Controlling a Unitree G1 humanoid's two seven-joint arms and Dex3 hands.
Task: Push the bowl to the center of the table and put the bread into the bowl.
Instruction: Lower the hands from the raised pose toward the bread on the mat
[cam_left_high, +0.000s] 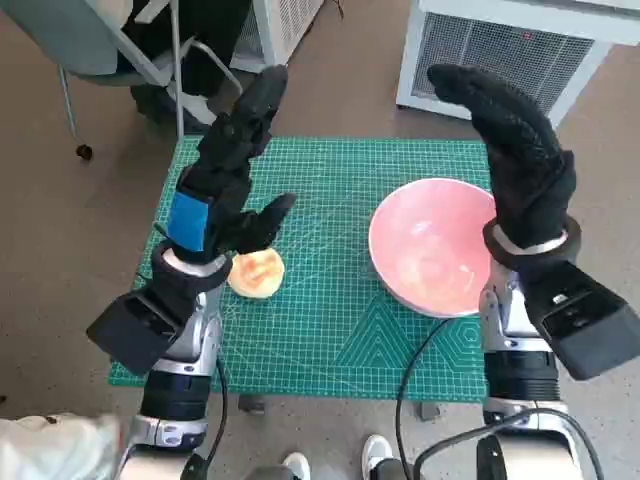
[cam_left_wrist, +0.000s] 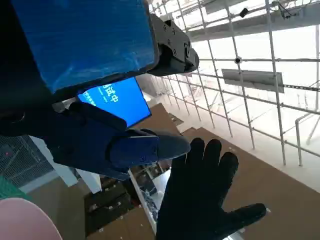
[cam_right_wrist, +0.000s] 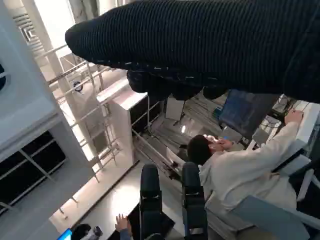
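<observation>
So from the head view, both hands are up in the air over the counter (cam_left_high: 330, 330), which is covered by a green cutting mat (cam_left_high: 330, 200) with a printed grid. The left hand (cam_left_high: 232, 170), hard black plastic with blue tape on its back, has its fingers (cam_left_high: 262, 95) stretched out straight and the thumb sticking off to the side, holding nothing. The bread (cam_left_high: 256, 272) is a small round golden bun with a pale soft-looking top, lying on the mat just below that thumb, down by the wrist, not touched as far as I can see. The right hand (cam_left_high: 515, 150) in the knitted glove is also spread flat and empty, and the bowl (cam_left_high: 435, 247) sits under its wrist side: glossy pink, round, smooth, nothing in it, over on the right part of the mat. Bread and bowl are well apart.

Left wrist view is tilted toward the ceiling, blue tape and black fingers (cam_left_wrist: 150, 147) held apart with nothing between them, the gloved right hand (cam_left_wrist: 205, 200) splayed open beyond, and a sliver of pink bowl rim (cam_left_wrist: 22, 220) in the corner.

Right wrist view mostly shows the ribbed knit glove (cam_right_wrist: 210, 45); fingers plainly show there. A person (cam_right_wrist: 240, 170) in a pale top sits beyond.
</observation>
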